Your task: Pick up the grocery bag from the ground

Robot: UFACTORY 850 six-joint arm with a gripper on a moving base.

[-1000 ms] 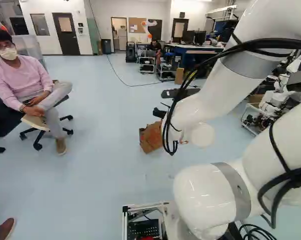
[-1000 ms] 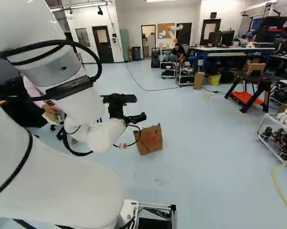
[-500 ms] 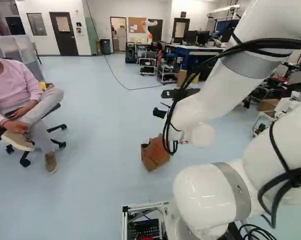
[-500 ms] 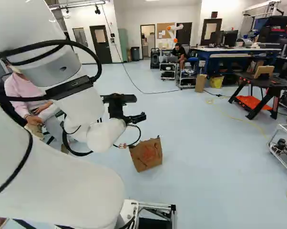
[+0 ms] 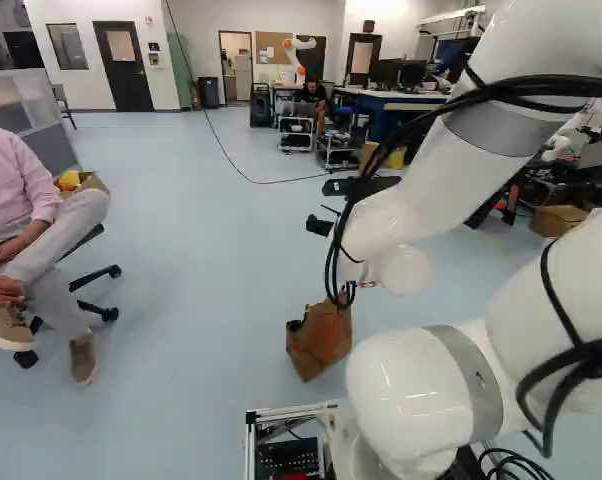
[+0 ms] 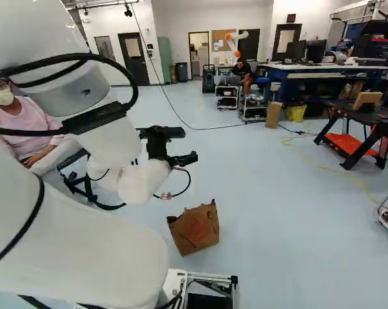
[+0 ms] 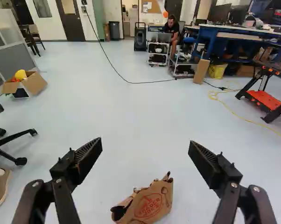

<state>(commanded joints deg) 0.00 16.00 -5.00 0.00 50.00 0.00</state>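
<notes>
Since the earlier frame, your base (image 6: pixel 210 279) has moved forward and come nearer to the grocery bag (image 7: pixel 152 205), while the arm (image 6: pixel 78 244) has kept its pose upon it; I see no sign that the bag itself has shifted on the floor (image 7: pixel 131 112). Your gripper (image 7: pixel 146 148) is released, its two fingers (image 7: pixel 88 158) wide apart and with nothing held. The bag is on the floor, below the fingers and in line with the gap between them, a little closer to one side. Please be careful: if you drive on before the gripper is lowered, the base may push the bag or run over it. If you go down off the centre, one finger can press the crumpled paper flat, or tip it. A pinch only at the ragged edge may tear when you lift. Beyond one finger stands a chair (image 7: pixel 10 144), so a wide turn could bring you near to it.
</notes>
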